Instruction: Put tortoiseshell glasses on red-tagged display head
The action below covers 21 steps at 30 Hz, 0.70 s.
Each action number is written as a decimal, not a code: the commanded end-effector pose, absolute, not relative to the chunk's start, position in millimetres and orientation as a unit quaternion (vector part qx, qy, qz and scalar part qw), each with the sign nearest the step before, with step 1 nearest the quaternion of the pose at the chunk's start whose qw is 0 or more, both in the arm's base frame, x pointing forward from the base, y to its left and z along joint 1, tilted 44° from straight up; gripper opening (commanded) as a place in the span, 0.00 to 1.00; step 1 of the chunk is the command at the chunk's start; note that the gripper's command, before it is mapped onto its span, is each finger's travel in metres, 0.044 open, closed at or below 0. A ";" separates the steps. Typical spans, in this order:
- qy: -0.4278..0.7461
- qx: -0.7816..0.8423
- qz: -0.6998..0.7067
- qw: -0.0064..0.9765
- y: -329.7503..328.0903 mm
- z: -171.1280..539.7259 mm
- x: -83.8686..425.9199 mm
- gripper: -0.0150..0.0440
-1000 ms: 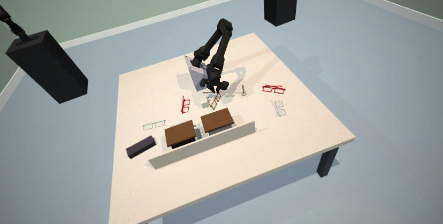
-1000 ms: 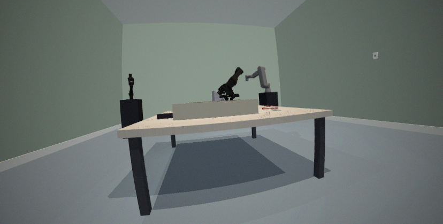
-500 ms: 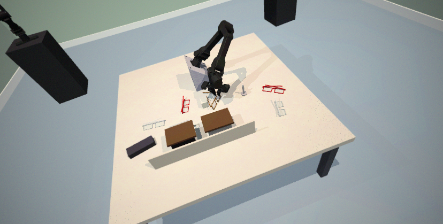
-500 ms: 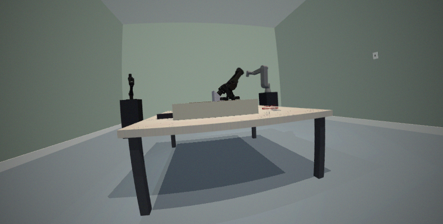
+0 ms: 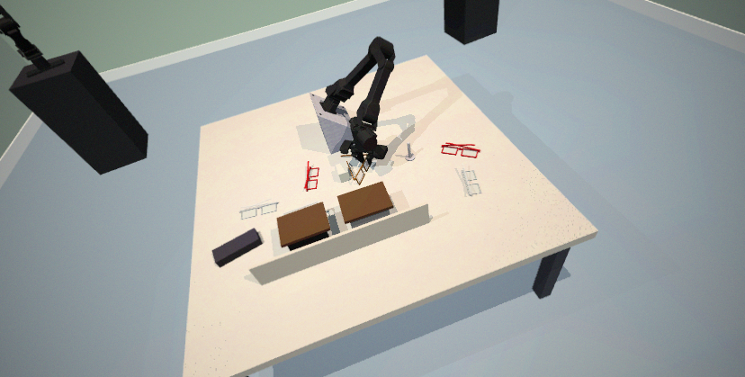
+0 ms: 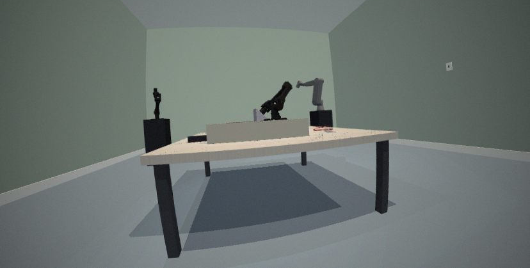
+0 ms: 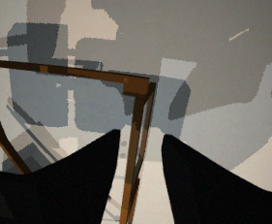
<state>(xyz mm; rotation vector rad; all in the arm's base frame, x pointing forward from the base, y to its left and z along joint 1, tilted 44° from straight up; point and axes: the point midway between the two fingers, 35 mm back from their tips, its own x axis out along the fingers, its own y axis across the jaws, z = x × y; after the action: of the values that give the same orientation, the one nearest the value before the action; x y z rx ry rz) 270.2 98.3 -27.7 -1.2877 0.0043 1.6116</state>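
Note:
The tortoiseshell glasses [image 5: 358, 182] [image 7: 136, 86] stand on the table in front of the arm's base, temples spread. In the wrist view one temple runs left from the upper corner and the other shows partly at lower left, behind a finger. My gripper [image 5: 366, 163] [image 7: 140, 139] is low over them, partly open. The edge-on front frame passes between the fingers, with gaps visible on both sides. Two brown slabs [image 5: 303, 222] [image 5: 364, 201] sit over a dark and a grey block behind the beige panel; I cannot make out the display heads or the red tag.
A beige upright panel [image 5: 341, 245] [image 6: 259, 131] stands in front of the slabs, with a dark box [image 5: 237, 248] [image 6: 196, 138] beside it. Red glasses [image 5: 307, 179] and clear-framed glasses lie on both sides. A small post [image 5: 409, 157] and a grey wedge [image 5: 332, 128] flank my gripper.

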 end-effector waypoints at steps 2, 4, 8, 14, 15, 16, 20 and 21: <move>0.004 -0.532 0.672 0.516 99.0 -30.2 267.2 0.46; 0.004 -0.532 0.672 0.516 98.5 -30.9 266.4 0.46; 0.004 -0.532 0.672 0.516 97.1 -32.5 264.2 0.46; 0.005 -0.534 0.670 0.516 97.1 -31.1 267.3 0.39; 0.005 -0.534 0.670 0.516 97.1 -31.1 267.3 0.38; 0.005 -0.534 0.670 0.516 97.1 -31.1 267.3 0.37; 0.005 -0.534 0.670 0.516 97.1 -31.1 267.3 0.32; 0.005 -0.534 0.670 0.516 97.1 -31.1 267.3 0.31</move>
<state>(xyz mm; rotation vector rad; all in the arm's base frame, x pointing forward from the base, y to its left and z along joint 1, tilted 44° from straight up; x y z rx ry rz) 266.9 97.1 -31.3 -1.2815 0.0115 1.6103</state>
